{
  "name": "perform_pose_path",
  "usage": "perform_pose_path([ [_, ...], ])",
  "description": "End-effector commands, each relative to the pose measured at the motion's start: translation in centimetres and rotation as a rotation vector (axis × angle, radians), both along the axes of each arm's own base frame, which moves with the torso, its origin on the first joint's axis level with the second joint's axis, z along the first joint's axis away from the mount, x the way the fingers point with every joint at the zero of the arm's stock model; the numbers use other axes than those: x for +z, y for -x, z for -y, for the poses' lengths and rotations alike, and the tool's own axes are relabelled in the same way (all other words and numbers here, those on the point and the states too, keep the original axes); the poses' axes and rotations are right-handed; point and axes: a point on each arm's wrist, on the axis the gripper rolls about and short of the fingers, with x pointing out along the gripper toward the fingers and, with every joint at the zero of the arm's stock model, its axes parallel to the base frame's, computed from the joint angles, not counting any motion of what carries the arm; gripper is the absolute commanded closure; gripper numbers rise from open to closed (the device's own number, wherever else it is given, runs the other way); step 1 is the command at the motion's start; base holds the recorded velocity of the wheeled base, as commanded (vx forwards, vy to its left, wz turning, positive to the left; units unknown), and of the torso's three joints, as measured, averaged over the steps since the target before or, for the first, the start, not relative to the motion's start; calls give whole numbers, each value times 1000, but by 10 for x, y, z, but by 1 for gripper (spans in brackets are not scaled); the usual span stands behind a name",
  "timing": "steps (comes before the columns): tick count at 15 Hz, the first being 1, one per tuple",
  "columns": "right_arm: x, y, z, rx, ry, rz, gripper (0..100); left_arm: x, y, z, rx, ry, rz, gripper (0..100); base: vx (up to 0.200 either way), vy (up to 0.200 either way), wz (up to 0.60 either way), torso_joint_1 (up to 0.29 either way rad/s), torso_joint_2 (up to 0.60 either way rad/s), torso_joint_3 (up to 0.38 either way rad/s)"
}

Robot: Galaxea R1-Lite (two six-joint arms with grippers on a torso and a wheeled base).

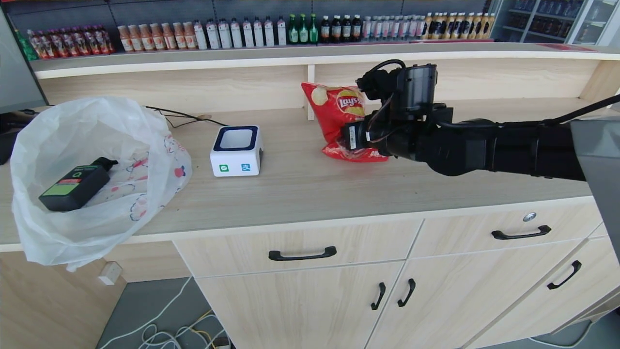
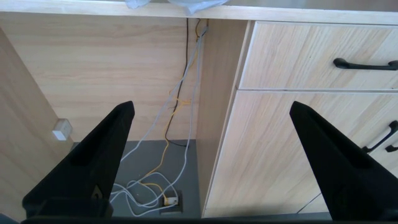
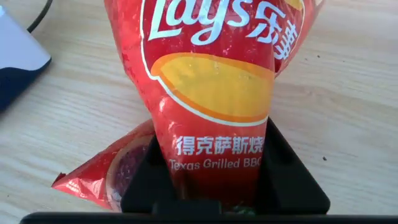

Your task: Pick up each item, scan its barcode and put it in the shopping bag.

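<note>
Clamping the upright chips (image 1: pixel 336 114) near their foot on the counter (image 1: pixel 300 194), the right arm's (image 1: pixel 484 145) jaws sat shut around them, with the scanner (image 1: pixel 236 151) to their left and the bag (image 1: pixel 150 140) farther left.

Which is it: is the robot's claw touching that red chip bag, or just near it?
Touching. In the right wrist view the right gripper has its fingers pressed against both sides of the chip bag, pinching it narrow between them.

Bottle row (image 1: pixel 271 31) on back shelf (image 1: pixel 193 54); wood cabinet (image 1: pixel 290 300) w/ black handles (image 1: pixel 302 253); cables (image 1: pixel 160 332) on floor (image 1: pixel 145 295)
</note>
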Motion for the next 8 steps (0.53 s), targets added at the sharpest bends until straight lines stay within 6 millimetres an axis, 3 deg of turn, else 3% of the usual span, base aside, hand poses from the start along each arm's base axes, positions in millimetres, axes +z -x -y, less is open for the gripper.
perform_pose_path([
  [1,20,14,7,0,-21,40,100,0,0,0,0,0,0,0,0,0,0,0,0,0],
  [4,33,34,10,13,-29,51,100,0,0,0,0,0,0,0,0,0,0,0,0,0],
  [8,51,91,11,41,-137,123,100,0,0,0,0,0,0,0,0,0,0,0,0,0],
])
